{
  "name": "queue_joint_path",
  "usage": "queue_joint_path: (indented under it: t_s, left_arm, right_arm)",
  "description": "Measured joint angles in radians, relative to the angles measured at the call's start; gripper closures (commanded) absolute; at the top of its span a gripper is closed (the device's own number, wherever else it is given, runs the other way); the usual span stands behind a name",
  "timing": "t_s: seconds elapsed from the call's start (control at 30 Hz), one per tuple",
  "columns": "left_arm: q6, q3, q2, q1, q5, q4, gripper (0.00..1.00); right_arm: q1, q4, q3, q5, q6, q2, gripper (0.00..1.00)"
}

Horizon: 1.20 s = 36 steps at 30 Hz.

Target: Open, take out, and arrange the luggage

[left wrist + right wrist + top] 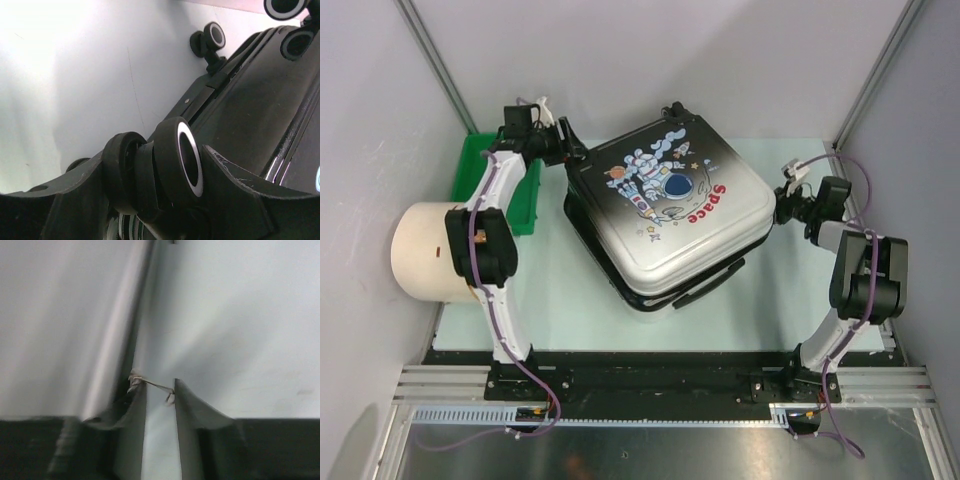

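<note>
The luggage (665, 215) lies closed and turned askew on the table, astronaut and "Space" print facing up. My left gripper (570, 152) is at its far left corner. In the left wrist view the gripper (167, 175) is shut on a black twin wheel (182, 157) with a silver ring, one finger on each side. Another wheel (212, 37) shows further along the black shell (260, 100). My right gripper (782, 207) is against the case's right edge. In the right wrist view its jaws (160, 387) stand almost together at the silver shell (65, 330) beside the dark seam, with only a thin frayed strand between the tips.
A green plastic tray (470, 165) sits at the far left behind a cream cylinder (420, 250). The pale green table top (790, 290) shows around the case. Grey walls enclose the back and both sides. A black side handle (710, 285) sticks out of the case's near edge.
</note>
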State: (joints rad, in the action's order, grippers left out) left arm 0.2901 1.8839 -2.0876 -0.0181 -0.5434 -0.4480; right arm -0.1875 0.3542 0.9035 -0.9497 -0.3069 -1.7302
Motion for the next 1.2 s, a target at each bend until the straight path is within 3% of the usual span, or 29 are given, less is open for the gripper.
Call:
queue_joint_path:
  t_s: [0.07, 0.17, 0.27, 0.3, 0.37, 0.53, 0.7, 0.9, 1.07, 1.2]
  left_arm:
    - [0.01, -0.035, 0.026, 0.0, 0.01, 0.009, 0.43]
    - [0.016, -0.074, 0.062, 0.0, 0.006, -0.012, 0.35]
    - [0.017, -0.076, 0.069, 0.004, -0.007, -0.034, 0.32]
    - [0.019, -0.076, 0.071, 0.009, -0.012, -0.04, 0.15]
    - [0.013, -0.076, 0.08, 0.024, -0.032, -0.064, 0.0]
    - [-0.008, -0.084, 0.167, 0.049, -0.082, -0.114, 0.0]
    - [-0.009, -0.165, 0.344, 0.046, -0.128, -0.134, 0.0]
    - [0.022, -0.423, 0.602, 0.091, -0.182, -0.092, 0.0]
    - [0.097, -0.755, 0.764, 0.123, -0.278, -0.02, 0.0]
    - [0.165, -0.94, 0.825, 0.123, -0.299, 0.013, 0.15]
  right_arm:
    - [-0.012, -0.014, 0.064, 0.057, -0.031, -0.031, 0.32]
    - [-0.041, -0.028, 0.166, 0.13, -0.103, -0.02, 0.18]
    - [-0.076, -0.063, 0.196, 0.16, -0.156, 0.039, 0.13]
    - [-0.093, -0.091, 0.196, 0.169, -0.172, 0.068, 0.12]
    - [-0.129, -0.148, 0.197, 0.182, -0.203, 0.121, 0.11]
    - [-0.18, -0.33, 0.198, 0.211, -0.26, 0.227, 0.09]
    - [-0.123, -0.594, 0.211, 0.225, -0.31, 0.384, 0.09]
    - [0.17, -0.865, 0.257, 0.309, -0.347, 0.612, 0.09]
    - [0.393, -1.04, 0.257, 0.347, -0.318, 0.718, 0.11]
    - [0.506, -1.121, 0.257, 0.409, -0.31, 0.714, 0.11]
